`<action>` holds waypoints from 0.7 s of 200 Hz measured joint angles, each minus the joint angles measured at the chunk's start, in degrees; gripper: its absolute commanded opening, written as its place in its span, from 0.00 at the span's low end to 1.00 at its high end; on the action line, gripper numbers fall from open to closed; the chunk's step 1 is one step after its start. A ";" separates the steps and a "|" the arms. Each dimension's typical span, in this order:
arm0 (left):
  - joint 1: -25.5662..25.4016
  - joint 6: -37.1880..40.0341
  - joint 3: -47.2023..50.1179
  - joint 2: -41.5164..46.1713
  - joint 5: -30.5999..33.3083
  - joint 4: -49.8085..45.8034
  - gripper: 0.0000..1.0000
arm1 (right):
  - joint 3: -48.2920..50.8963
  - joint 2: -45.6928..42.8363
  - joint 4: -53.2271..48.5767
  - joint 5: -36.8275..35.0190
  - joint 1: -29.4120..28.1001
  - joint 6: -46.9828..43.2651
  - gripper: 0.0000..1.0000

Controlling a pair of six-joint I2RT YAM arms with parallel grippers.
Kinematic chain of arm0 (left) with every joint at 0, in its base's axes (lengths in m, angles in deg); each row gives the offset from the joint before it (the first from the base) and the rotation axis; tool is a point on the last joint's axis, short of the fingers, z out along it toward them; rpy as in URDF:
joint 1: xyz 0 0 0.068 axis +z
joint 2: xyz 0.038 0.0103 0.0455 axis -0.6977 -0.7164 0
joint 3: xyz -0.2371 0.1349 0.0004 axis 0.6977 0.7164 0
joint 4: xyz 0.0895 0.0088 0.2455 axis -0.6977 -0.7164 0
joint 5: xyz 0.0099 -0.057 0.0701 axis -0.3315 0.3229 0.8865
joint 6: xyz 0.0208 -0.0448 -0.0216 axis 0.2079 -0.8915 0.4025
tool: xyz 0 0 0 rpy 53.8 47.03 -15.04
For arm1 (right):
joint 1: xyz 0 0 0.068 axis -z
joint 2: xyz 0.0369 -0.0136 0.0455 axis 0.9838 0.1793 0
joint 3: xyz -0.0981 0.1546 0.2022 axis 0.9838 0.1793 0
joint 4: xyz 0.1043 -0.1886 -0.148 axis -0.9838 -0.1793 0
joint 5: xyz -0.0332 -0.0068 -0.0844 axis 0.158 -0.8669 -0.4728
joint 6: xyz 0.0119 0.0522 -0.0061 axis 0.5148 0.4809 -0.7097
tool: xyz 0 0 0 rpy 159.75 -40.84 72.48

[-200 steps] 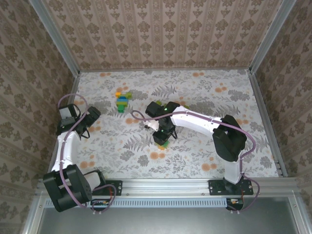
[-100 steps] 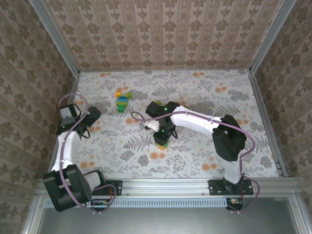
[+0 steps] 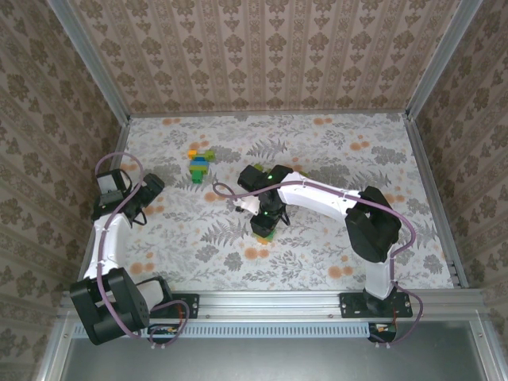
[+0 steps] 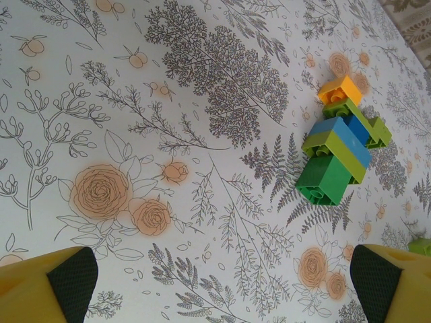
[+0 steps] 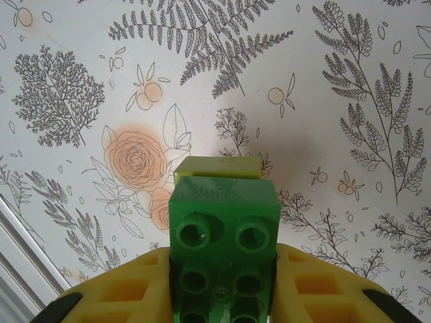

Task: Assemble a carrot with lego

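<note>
My right gripper (image 5: 222,299) is shut on a dark green lego brick (image 5: 223,202), its yellow fingers (image 5: 114,289) pressed on both sides. A lime-green brick (image 5: 219,166) sits against the far end of that dark green one, just above the floral mat. From above, the right gripper (image 3: 263,220) hangs over the mat's middle with orange and green bricks (image 3: 271,234) peeking out below it. My left gripper (image 4: 222,289) is open with nothing between its fingertips (image 4: 67,282), low over the mat; from above it (image 3: 151,190) sits at the left. The carrot is in view at the right gripper, partly built.
A build of yellow, green and blue bricks (image 3: 200,164) lies on the mat at the back left, ahead and right of the left gripper (image 4: 337,151). Patterned walls and metal rails (image 3: 119,143) close in the mat on all sides.
</note>
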 measured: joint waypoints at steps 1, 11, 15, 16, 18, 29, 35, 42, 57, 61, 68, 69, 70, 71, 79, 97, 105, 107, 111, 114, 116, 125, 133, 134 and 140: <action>0.00 0.00 0.00 0.00 0.00 0.00 1.00 | 0.00 0.02 0.00 0.00 0.00 0.00 0.30; 0.00 0.00 0.00 0.00 0.00 0.00 1.00 | -0.22 0.17 -0.13 -0.02 -0.09 -0.15 0.30; 0.00 0.00 0.00 0.00 0.00 0.00 1.00 | -0.35 0.28 -0.28 -0.02 -0.11 -0.17 0.30; 0.00 0.00 0.00 0.00 0.00 0.00 1.00 | -0.37 0.31 -0.31 0.00 -0.11 -0.17 0.30; 0.00 0.00 0.00 0.00 0.00 0.02 1.00 | -0.42 0.35 -0.37 -0.02 -0.15 -0.17 0.30; -0.04 0.00 0.00 0.00 0.02 0.00 1.00 | -0.83 0.68 -0.72 -0.07 -0.37 -0.20 0.30; -0.13 0.00 0.00 0.00 0.02 0.00 1.00 | -0.96 0.92 -0.81 -0.22 -0.52 -0.17 0.30; -0.24 0.00 0.00 0.00 0.02 0.00 1.00 | -1.51 1.36 -1.36 -0.57 -0.76 -0.20 0.30; -0.31 0.13 0.00 0.00 0.02 0.00 1.00 | -2.54 2.03 -2.29 -1.38 -1.20 -0.17 0.29; -0.31 0.17 0.00 0.00 0.02 0.00 1.00 | -2.80 2.21 -2.54 -1.64 -1.29 -0.17 0.30; -0.31 0.22 0.00 0.00 0.02 0.00 1.00 | -3.37 2.58 -3.10 -2.08 -1.53 -0.17 0.30; -0.31 0.22 0.00 0.00 0.02 0.00 1.00 | -3.48 2.64 -3.17 -2.23 -1.57 -0.17 0.29; -0.31 0.22 0.00 0.00 0.02 0.00 1.00 | -3.52 2.69 -3.21 -2.25 -1.62 -0.15 0.29; -0.31 0.22 0.00 0.00 0.02 0.00 1.00 | -3.61 2.78 -3.32 -2.34 -1.66 -0.17 0.29; -0.31 0.26 0.00 0.00 0.02 0.00 1.00 | -4.22 3.19 -3.78 -2.80 -1.92 -0.13 0.29; -0.31 0.39 0.00 0.00 0.02 0.00 1.00 | -5.42 4.07 -4.85 -3.67 -2.25 0.11 0.28; -0.31 0.39 0.00 0.00 0.02 0.00 1.00 | -5.68 4.26 -5.18 -3.85 -2.36 0.31 0.28; -0.31 0.39 0.00 0.00 0.02 0.00 1.00 | -5.73 4.31 -5.25 -3.91 -2.36 0.35 0.27; -0.31 0.39 0.00 0.00 0.02 0.00 1.00 | -5.73 4.33 -5.27 -3.93 -2.40 0.46 0.27; -0.31 0.39 0.00 0.00 0.02 0.00 1.00 | -5.73 4.33 -5.35 -3.96 -2.40 0.50 0.27; -0.31 0.39 0.00 0.00 0.02 0.00 1.00 | -5.70 4.33 -5.40 -3.98 -2.40 0.55 0.27; -0.31 0.39 0.00 0.00 0.02 0.00 1.00 | -5.51 4.33 -5.51 -3.98 -2.43 0.92 0.27; -0.31 0.39 0.00 0.00 0.02 0.00 1.00 | -5.18 4.26 -5.40 -3.98 -2.40 1.33 0.26; -0.31 0.39 0.00 0.00 0.02 0.00 1.00 | -5.11 4.26 -5.40 -3.98 -2.43 1.38 0.26; -0.31 0.39 0.00 0.00 0.02 0.00 1.00 | -4.74 4.13 -5.09 -3.98 -2.43 1.64 0.26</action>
